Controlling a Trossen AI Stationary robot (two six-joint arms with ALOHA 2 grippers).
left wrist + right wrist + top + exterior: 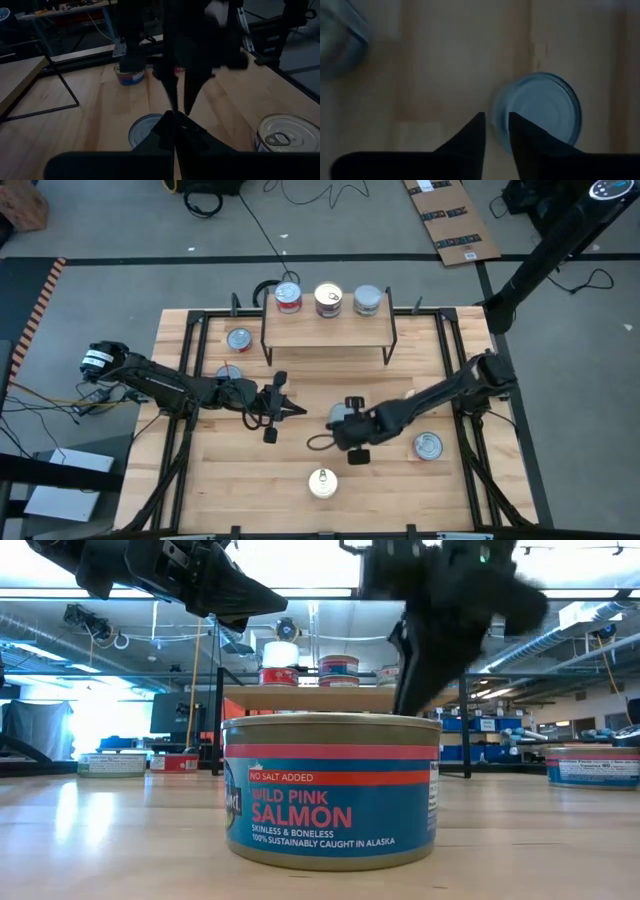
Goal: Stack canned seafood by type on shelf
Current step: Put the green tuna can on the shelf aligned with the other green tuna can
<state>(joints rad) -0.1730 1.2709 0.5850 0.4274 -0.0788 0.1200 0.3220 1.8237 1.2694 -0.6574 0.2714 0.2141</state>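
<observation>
The shelf (pixel 328 328) stands at the table's far middle with three stacks of cans on its board: a red-sided one (pixel 288 298), a gold-topped one (pixel 328 300) and a pale one (pixel 367 300). My right gripper (pixel 496 119) points steeply down at mid-table, its fingers a little apart, just over the rim of a bluish-topped can (pixel 540 107) that stands on the table. Nothing lies between the fingers. My left gripper (pixel 298 409) hangs shut and empty above the table, left of that can. A blue salmon can (pixel 330 790) stands by the near edge.
Loose cans stand on the table: one at the right (pixel 428 445), one at the far left (pixel 238 338), one half under my left arm (pixel 228 372). A black frame (pixel 455 370) runs along the table's sides. Bare wood lies between the shelf and the arms.
</observation>
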